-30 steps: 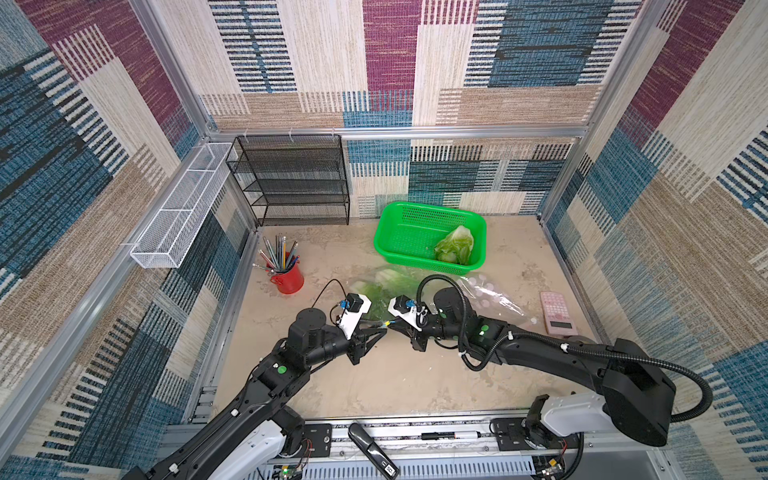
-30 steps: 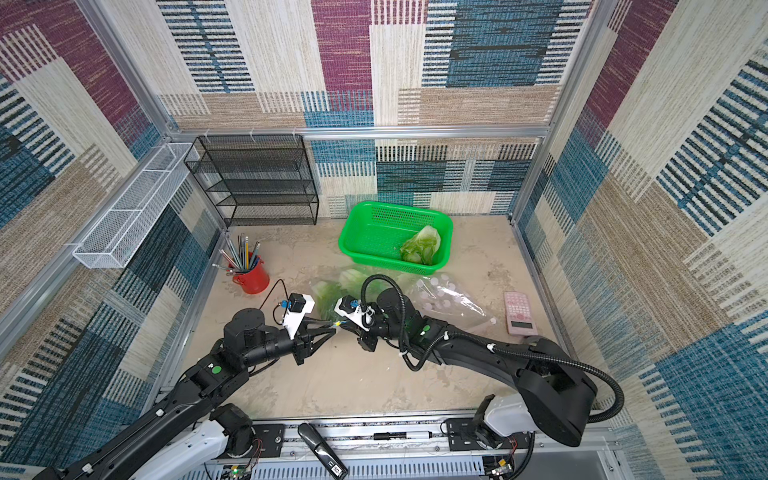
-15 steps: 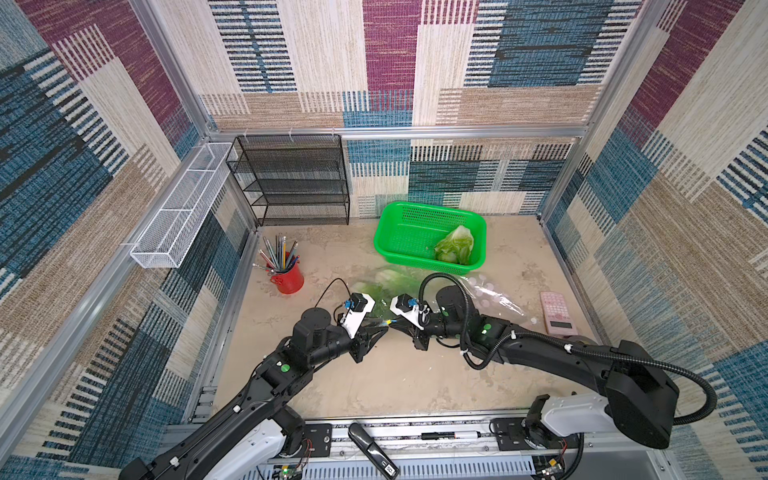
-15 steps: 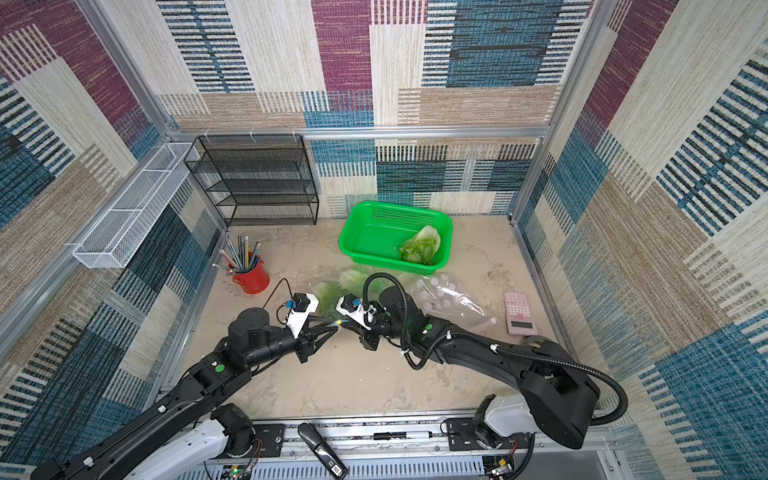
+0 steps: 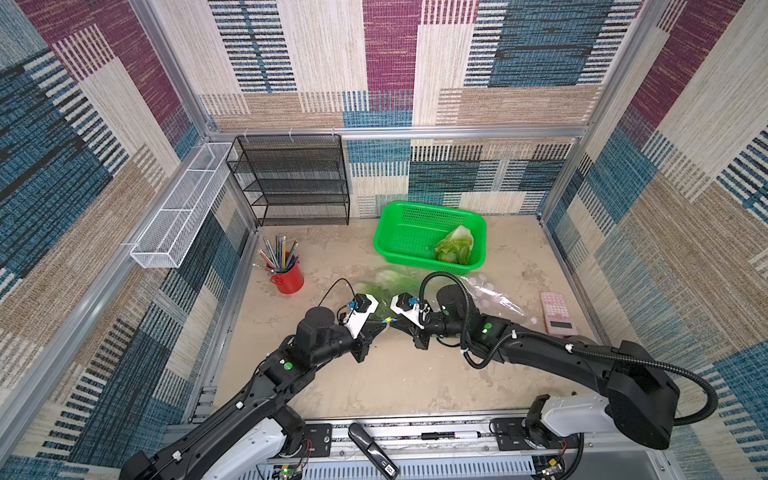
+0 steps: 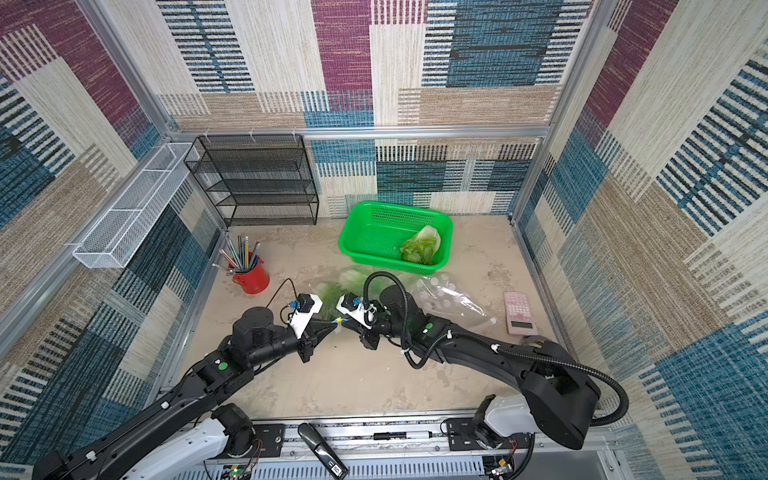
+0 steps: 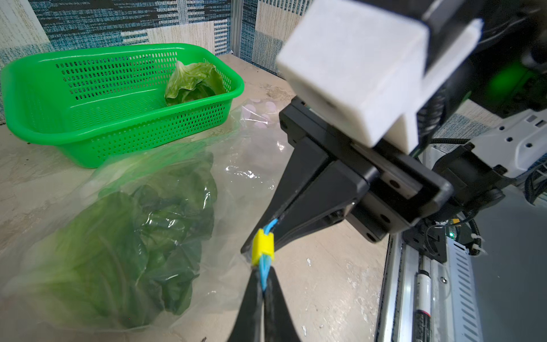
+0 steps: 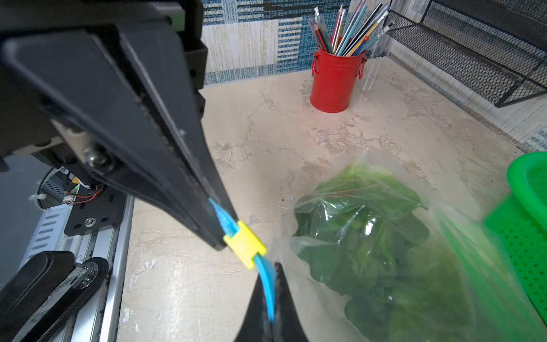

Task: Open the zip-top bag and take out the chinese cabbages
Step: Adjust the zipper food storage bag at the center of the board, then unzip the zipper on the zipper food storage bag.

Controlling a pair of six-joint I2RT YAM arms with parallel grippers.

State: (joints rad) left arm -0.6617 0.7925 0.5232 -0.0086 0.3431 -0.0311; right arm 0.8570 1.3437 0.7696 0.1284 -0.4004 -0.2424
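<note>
Left gripper [image 7: 261, 299] is pinching the blue zip strip [image 7: 264, 268] of the zip-top bag [image 7: 236, 165], jaws pressed together on it right beside the yellow slider [image 7: 262, 246]. Right gripper [image 8: 268, 311] is pinching the same strip on the slider's other side, jaws likewise pressed together. In both top views the two sets of fingertips are meeting almost tip to tip, with the slider sitting between them and being held above the table [image 5: 395, 382].

The bag is lying on the table between the grippers and the green basket [image 5: 407, 237], its clear body trailing off toward the pink calculator [image 5: 557, 311]. How far the zip is parted cannot be told.

The chinese cabbages [image 7: 133, 237] are lying inside the bag, dark green leaves pressing against the plastic, just beside the basket's near wall; the count inside is unclear. One chinese cabbage [image 5: 455, 247] is resting in the basket's near right corner, pale base pointing toward the back wall.

A red cup of pencils [image 5: 288, 280] is standing well apart at the left; a black mesh shelf [image 5: 295, 183] is standing against the back wall.
</note>
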